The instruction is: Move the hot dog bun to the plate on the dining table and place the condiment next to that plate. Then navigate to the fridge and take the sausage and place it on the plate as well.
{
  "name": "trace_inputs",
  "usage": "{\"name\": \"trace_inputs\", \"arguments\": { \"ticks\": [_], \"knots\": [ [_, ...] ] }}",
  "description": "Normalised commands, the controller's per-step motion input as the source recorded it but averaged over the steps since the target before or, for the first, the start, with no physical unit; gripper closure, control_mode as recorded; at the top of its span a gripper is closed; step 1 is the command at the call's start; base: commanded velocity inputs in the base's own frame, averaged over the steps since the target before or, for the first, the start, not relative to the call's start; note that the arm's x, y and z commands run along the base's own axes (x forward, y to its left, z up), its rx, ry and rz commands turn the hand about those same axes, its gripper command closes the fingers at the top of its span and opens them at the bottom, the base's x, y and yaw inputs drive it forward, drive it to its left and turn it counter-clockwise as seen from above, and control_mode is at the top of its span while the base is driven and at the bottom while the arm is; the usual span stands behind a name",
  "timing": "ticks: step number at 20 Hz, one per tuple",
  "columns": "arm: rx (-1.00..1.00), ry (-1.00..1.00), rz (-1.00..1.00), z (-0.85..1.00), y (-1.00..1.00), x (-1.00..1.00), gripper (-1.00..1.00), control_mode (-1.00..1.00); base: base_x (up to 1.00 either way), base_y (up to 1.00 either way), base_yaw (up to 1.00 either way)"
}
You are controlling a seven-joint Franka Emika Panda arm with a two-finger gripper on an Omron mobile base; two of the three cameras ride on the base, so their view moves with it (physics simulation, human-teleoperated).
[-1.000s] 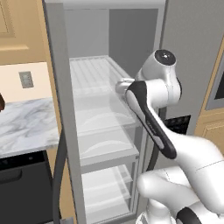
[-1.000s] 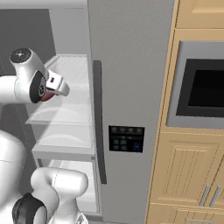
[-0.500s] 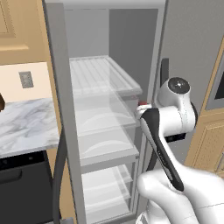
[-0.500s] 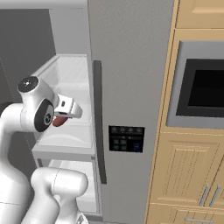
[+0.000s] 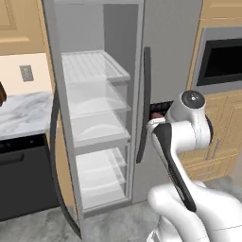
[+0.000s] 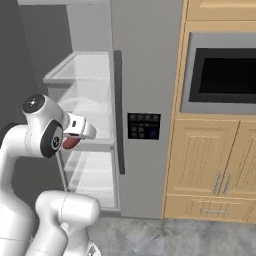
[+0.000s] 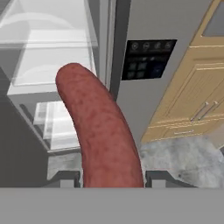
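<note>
left base view: pincer [image 5: 158, 113] hanging before the fridge [image 5: 101, 108] door | right base view: sausage [image 6: 70, 143] peeking red under the pincer beside the open shelves | hand view: pincer clamping the sausage between its tips, sausage pointing toward the fridge
</note>
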Motion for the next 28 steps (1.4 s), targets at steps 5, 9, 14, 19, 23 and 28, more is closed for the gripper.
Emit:
{"name": "trace_inputs", "arguments": {
  "ticks": [5, 9, 14, 19, 23, 28],
  "knots": [
    [0.00, 0.00, 0.00, 0.00, 0.00, 0.00, 1.00, 1.00, -0.90, -0.17, 0.48],
    [0.00, 0.00, 0.00, 0.00, 0.00, 0.00, 1.00, 1.00, -0.41, -0.06, 0.91],
    [0.00, 0.00, 0.00, 0.00, 0.00, 0.00, 1.00, 1.00, -0.48, 0.00, 0.90],
    [0.00, 0.00, 0.00, 0.00, 0.00, 0.00, 1.00, 1.00, -0.59, 0.03, 0.83],
    [0.00, 0.00, 0.00, 0.00, 0.00, 0.00, 1.00, 1.00, -0.63, 0.27, 0.76],
    [0.00, 0.00, 0.00, 0.00, 0.00, 0.00, 1.00, 1.00, -0.74, 0.65, 0.65]
  ]
}}
